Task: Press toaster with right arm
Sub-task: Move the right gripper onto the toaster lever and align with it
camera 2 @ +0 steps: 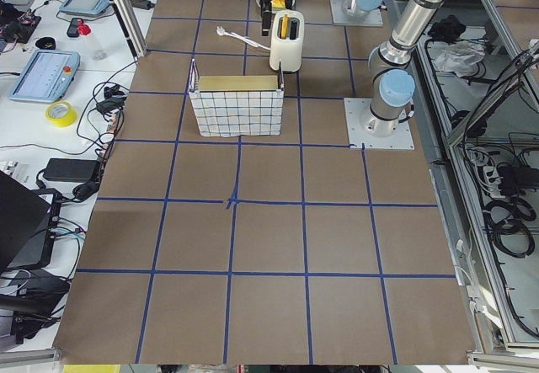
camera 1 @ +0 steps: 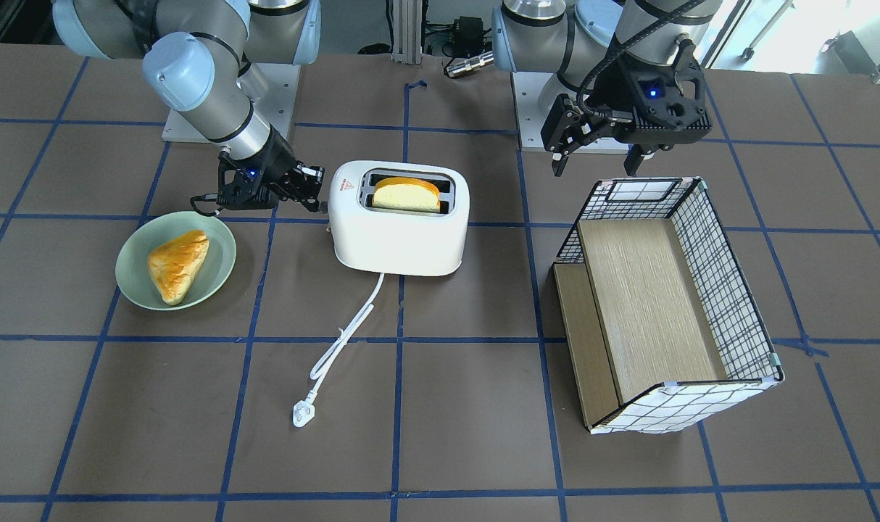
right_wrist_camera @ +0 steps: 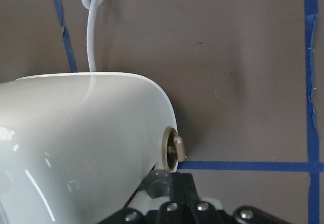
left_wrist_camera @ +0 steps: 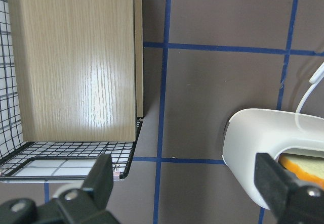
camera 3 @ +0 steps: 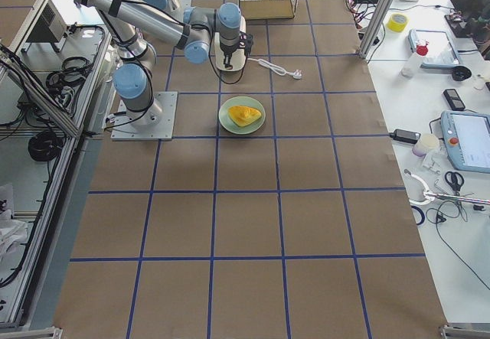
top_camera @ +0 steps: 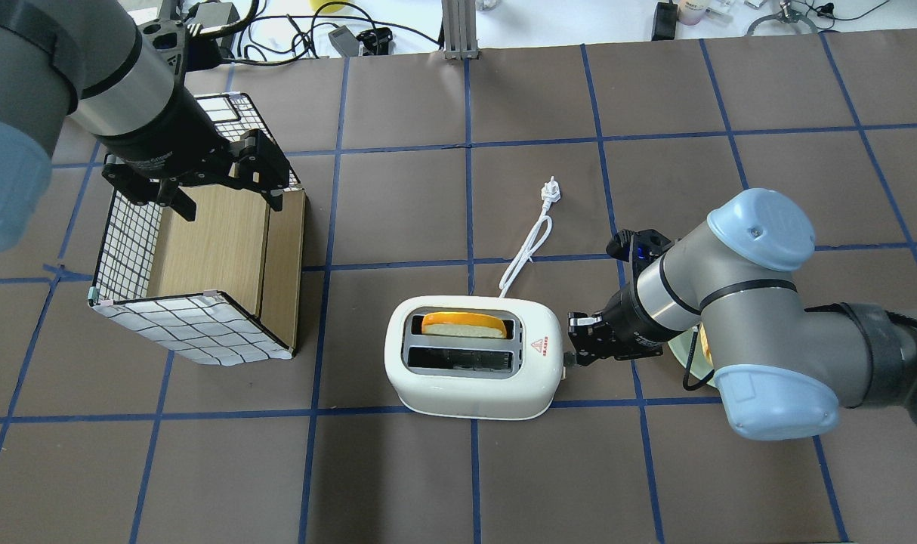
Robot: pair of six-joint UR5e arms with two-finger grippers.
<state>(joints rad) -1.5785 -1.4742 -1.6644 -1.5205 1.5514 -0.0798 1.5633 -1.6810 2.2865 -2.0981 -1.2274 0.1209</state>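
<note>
The toaster (camera 1: 400,217) is seen standing upright near the middle of the table (camera 1: 483,449), its long axis laid across the robot's front. One short end is turned toward the right arm (camera 1: 215,101) and the other toward the wire basket (camera 1: 730,290). A slice of bread (camera 1: 407,194) is seen riding high in the slot farther from the robot, so the lever is judged not yet pressed down. The right pincer (camera 1: 315,192) is brought in pointing steeply down at that near short end, fingers drawn together on nothing, with the tips just beside or touching the casing; which of the two cannot be told. In the right wrist view a brass knob (right_wrist_camera: 174,150) is picked out low on that end wall, right above the closed fingertips, while the lever itself cannot be made out clearly. The toaster lies to the side of the pincer, so a downward stroke against this end face is what the press is judged to call for. The left pincer (top_camera: 228,200) is held well apart over the basket, spread wide and empty, and is much the farther of the two. The cord (camera 1: 349,326) is trailed away on the operators' side, clear of the approach.
</note>
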